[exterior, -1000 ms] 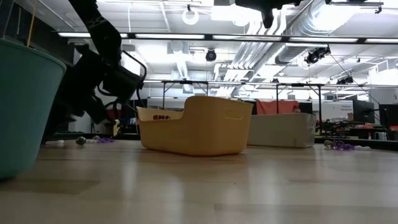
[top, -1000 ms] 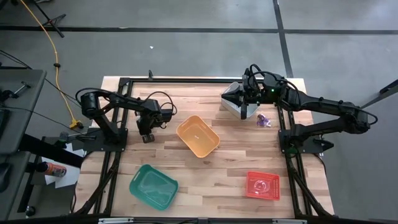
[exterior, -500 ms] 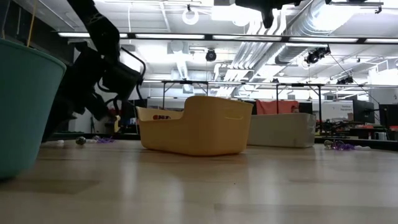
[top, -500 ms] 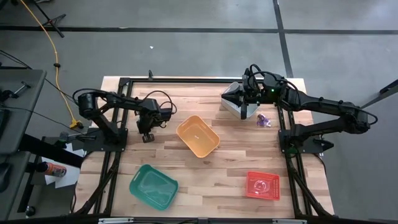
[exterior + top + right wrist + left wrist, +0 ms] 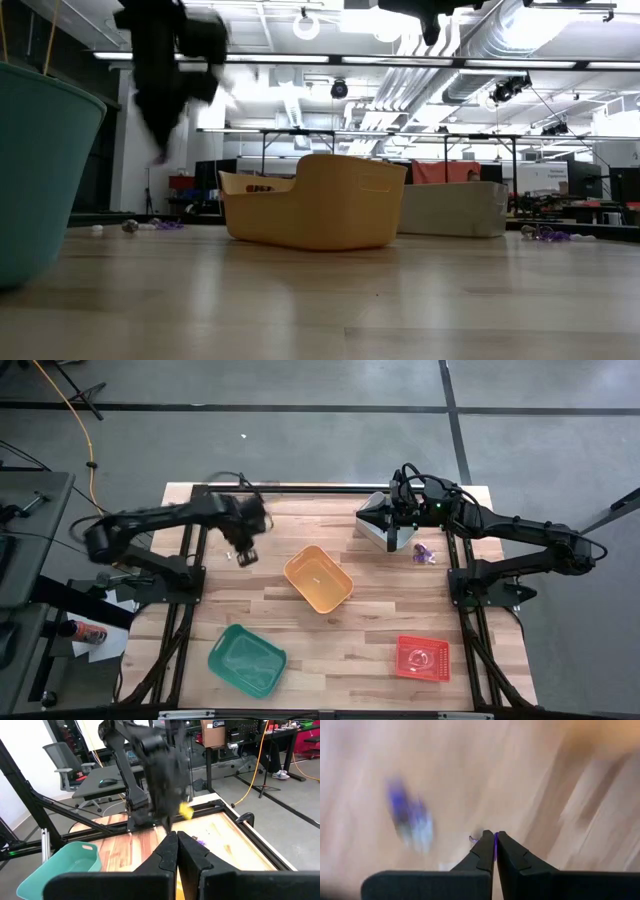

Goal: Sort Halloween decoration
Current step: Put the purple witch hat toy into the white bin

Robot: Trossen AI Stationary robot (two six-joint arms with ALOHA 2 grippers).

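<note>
Pincer (image 5: 495,851) on your left arm is clenched, and between its dark fingers (image 5: 482,854) you can see a thin sliver of purple trinket (image 5: 495,845) pinched at the tips. In the high view this left pincer (image 5: 246,556) hangs above the pale wooden surface (image 5: 330,640), lifted clear of it, with the orange plastic bin (image 5: 318,579) just off to its side toward the surface's middle. The low view shows the same arm raised high, its pincer (image 5: 158,150) well above the boards.

Beneath that pincer, the wrist view shows a blurred purple and whitish cluster of trinkets (image 5: 410,822) lying on the wood; you cannot make out single pieces. In the low view a few small trinkets, whitish and purple (image 5: 140,226), lie on the surface below and behind the raised pincer.

Your right pincer (image 5: 177,845) is also clenched, with nothing visible between its fingers. In the high view this right pincer (image 5: 395,520) waits over the grey plastic bin (image 5: 378,520) at the far edge. A small purple trinket heap (image 5: 424,554) lies on the wood just beside that pincer, toward the near side. The teal-green plastic bin (image 5: 247,659) and the red plastic bin (image 5: 422,658) sit well apart from both pincers, along the near edge.
</note>
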